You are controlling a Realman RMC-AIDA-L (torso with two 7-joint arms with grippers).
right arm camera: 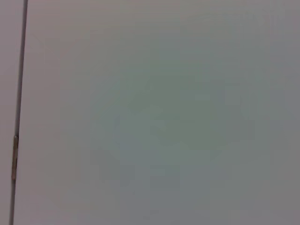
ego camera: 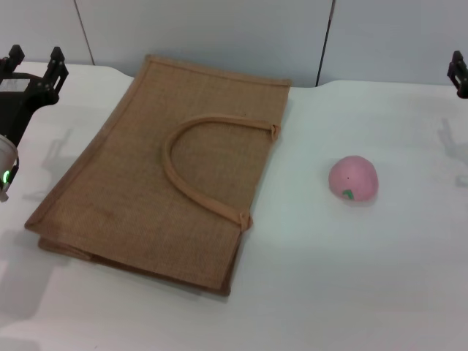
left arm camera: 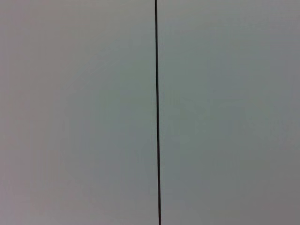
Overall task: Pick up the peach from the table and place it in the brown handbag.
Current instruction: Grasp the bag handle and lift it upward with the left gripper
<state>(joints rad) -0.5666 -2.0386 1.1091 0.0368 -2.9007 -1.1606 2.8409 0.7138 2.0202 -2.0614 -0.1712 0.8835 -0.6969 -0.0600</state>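
Bright, even overhead light; soft shadows fall on the table (ego camera: 351, 278) beside the bag (ego camera: 146, 175) and peach (ego camera: 354, 179).

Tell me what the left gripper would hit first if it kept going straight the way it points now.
Probably the pale grey wall panel: the left gripper, raised at the white table's far left edge, points that way, and its wrist view shows only wall. Depth is unclear.

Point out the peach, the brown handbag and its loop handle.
peach (ego camera: 353, 178): head view, middle of its pink skin.
brown handbag (ego camera: 128, 172): head view, bare woven panel.
loop handle (ego camera: 172, 174): head view, on the curved strap.
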